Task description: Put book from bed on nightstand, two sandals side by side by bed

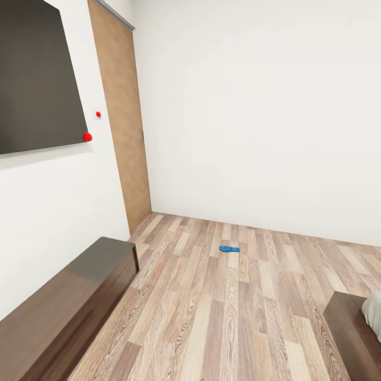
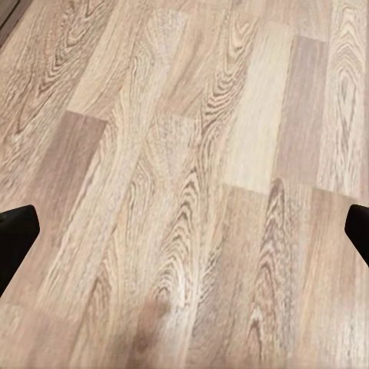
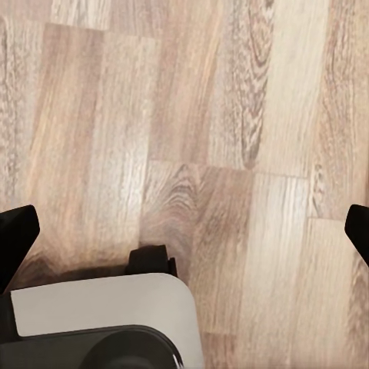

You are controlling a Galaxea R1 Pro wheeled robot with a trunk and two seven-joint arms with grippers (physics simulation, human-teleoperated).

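One bright blue sandal (image 1: 229,248) lies flat on the wood-plank floor in the head view, far ahead and near the white back wall. A corner of the bed (image 1: 353,330) shows at the lower right, with dark brown frame and a bit of light-grey mattress (image 1: 373,314). The left gripper (image 2: 184,238) hangs open over bare floor planks, its black fingertips (image 2: 15,238) wide apart with nothing between them. The right gripper (image 3: 184,242) is likewise open above the floor. The book and the nightstand are out of view.
A long dark wood bench cabinet (image 1: 63,312) stands along the left wall under a dark wall screen (image 1: 37,74). A brown wood wall panel (image 1: 121,116) fills the corner. Part of the robot's grey-and-black base (image 3: 100,323) shows in the right wrist view.
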